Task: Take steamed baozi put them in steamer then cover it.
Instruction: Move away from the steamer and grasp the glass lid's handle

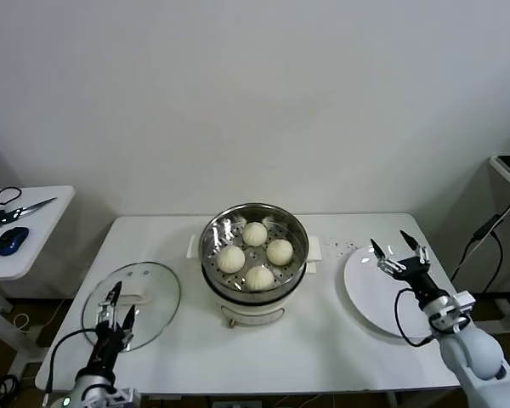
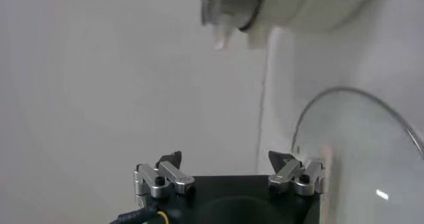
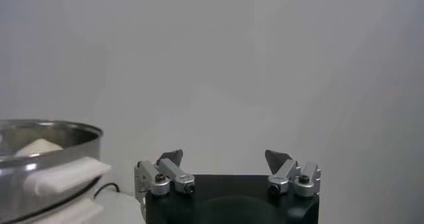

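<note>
My left gripper [image 1: 116, 304] hovers high over the near edge of the cover [image 1: 132, 303], fingers spread, holding nothing. My right gripper [image 1: 399, 249] sits over the plate [image 1: 370, 293], fingers spread, empty. All four baozi [image 1: 256, 255] are in the steamer [image 1: 253, 252] at table centre. Wrist views cut off the cover and steamer.

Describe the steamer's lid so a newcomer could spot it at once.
On the white table, look to the robot's left of the steel steamer in the middle. The lid lies flat there near the front edge, under the left gripper. Unlike the opaque white plate on the far side, it is clear glass with a metal rim.
</note>
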